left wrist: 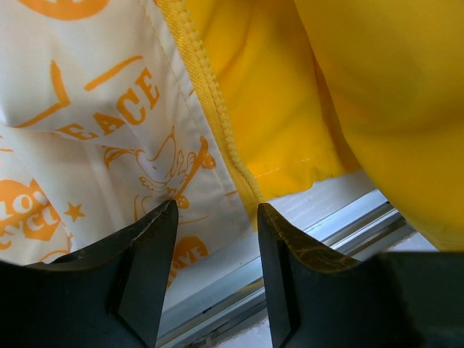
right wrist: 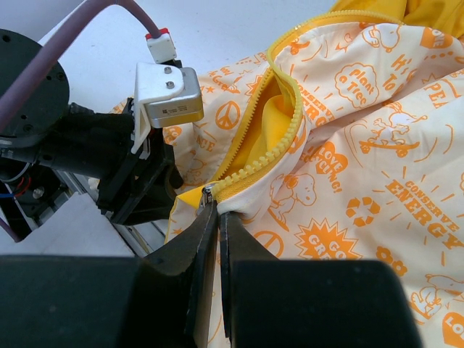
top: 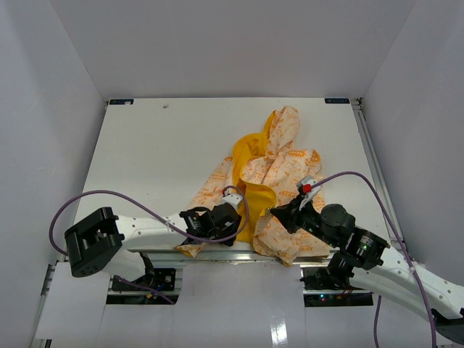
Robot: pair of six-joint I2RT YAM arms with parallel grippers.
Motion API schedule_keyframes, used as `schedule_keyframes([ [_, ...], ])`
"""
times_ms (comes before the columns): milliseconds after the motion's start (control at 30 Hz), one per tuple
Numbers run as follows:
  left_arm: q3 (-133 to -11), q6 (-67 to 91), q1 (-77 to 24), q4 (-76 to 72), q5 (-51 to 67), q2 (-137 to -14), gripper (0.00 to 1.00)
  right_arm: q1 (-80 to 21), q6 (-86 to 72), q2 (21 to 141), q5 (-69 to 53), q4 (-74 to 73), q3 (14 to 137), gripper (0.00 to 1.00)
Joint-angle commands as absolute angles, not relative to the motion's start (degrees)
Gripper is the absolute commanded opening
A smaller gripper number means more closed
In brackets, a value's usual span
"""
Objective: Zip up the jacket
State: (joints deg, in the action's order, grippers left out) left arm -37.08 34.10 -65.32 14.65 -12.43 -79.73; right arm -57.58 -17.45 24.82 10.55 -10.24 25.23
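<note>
On a white table [top: 152, 152] boxed in by plain white walls [top: 217, 43], the jacket [top: 279, 167] lies crumpled at the near edge, the right gripper [right wrist: 214, 210] pinched tight on its yellow zipper [right wrist: 290, 138], the left gripper [left wrist: 217, 217] half-spread, gripping nothing.

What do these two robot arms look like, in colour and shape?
The left arm and right arm are white tubes joined by chunky black round joints. A lilac cable loops along each. The left end effector and right end effector each have two flat black tapering fingers. A small silver box sits on the left wrist.
</note>
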Motion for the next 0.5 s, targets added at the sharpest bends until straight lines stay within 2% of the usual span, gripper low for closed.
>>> schedule_keyframes([
  [0, -36.1, 35.2, -65.4, 13.6, -12.4, -80.7, 0.56, -57.5, -16.7, 24.0, 11.1, -8.5, 25.4, 0.08],
  [200, -35.8, 35.9, -65.4, 13.1, -13.1, -81.8, 0.44, -57.5, -16.6, 23.8, 11.0, -8.5, 25.3, 0.08],
  [400, -34.9, 36.1, -65.4, 11.9, -12.7, -81.7, 0.13, -57.5, -16.5, 23.2, 11.1, -8.5, 25.2, 0.08],
  [467, -35.1, 36.2, -65.4, 12.4, -13.1, -81.7, 0.07, -57.5, -16.5, 23.2, 11.0, -8.5, 25.2, 0.08],
])
